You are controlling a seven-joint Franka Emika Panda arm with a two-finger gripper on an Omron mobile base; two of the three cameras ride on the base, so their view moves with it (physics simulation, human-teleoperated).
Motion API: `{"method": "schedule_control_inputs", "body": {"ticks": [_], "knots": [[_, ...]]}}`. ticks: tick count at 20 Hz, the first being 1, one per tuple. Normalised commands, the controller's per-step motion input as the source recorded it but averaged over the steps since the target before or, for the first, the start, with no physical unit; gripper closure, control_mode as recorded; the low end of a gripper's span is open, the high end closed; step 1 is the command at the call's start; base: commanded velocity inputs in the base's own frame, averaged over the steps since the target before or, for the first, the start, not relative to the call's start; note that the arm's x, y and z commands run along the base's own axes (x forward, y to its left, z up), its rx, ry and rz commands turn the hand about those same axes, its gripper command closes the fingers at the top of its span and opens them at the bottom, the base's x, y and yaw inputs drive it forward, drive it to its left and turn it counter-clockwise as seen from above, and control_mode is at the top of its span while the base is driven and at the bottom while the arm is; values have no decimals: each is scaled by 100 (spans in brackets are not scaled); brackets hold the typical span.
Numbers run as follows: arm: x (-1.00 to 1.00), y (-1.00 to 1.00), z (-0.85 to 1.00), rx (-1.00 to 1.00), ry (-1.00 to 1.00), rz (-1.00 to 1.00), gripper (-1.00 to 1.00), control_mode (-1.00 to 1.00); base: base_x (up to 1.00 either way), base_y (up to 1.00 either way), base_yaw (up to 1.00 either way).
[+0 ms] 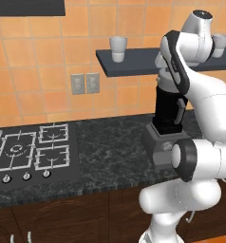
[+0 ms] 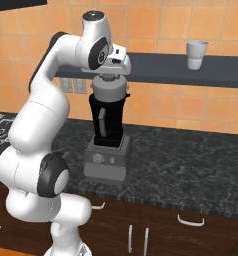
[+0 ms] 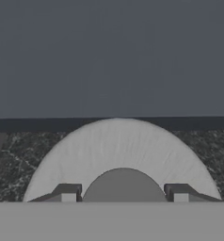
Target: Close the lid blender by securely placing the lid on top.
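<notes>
Lid (image 2: 110, 90) sits on the jar mouth of the blender (image 2: 107, 135), which stands on the counter (image 2: 191, 160). Gripper (image 3: 123, 195) is directly above; fingers straddle the lid's knob, grip uncertain. Advice: press straight down, keep centred, then release.

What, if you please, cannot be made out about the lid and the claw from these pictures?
- Right base view: whether the lid is seated on the blender; the hand covers its top.
- Left base view: the jar's mouth, hidden by the lid.
- Hand view: whether the claw grips the lid; the fingertips are cut off at the bottom.
</notes>
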Motion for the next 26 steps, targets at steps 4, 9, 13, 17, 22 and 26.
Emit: {"method": "schedule_control_inputs", "body": {"ticks": [4, 9, 13, 17, 22, 26], "knots": [[20, 2, 0, 0, 0, 0, 100, -100, 0, 0, 0], [4, 1, 4, 0, 0, 0, 100, -100, 0, 0, 0], [0, 0, 30, 0, 0, 0, 100, -100, 0, 0, 0], [0, 0, 41, 0, 0, 0, 100, -100, 0, 0, 0], [-5, 0, 31, 0, 2, 0, 100, -100, 0, 0, 0], [0, 0, 7, 0, 1, 0, 100, -100, 0, 0, 0]]}}
